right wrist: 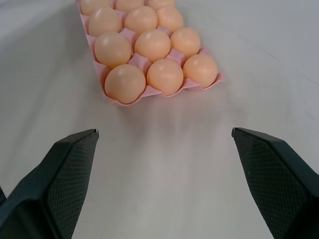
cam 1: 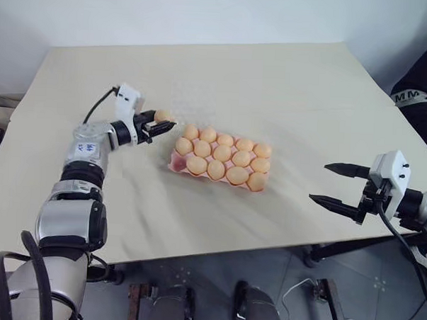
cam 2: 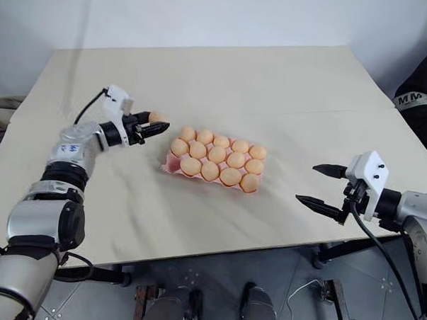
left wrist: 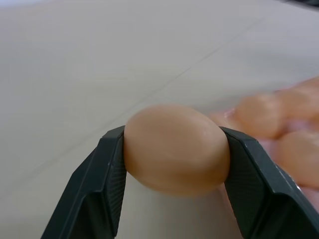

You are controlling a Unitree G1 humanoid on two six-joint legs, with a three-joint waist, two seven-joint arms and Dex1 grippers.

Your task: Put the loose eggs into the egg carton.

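14 eggs in 1 carton, 1 egg held

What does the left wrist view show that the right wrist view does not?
Left wrist view: the left end effector shut on one loose egg, its black fingers pressing both sides. Right wrist view: the right end effector open with nothing between its fingers, and the near end of the egg carton, every cup in sight filled. Both share the pale table and eggs in the pink carton.
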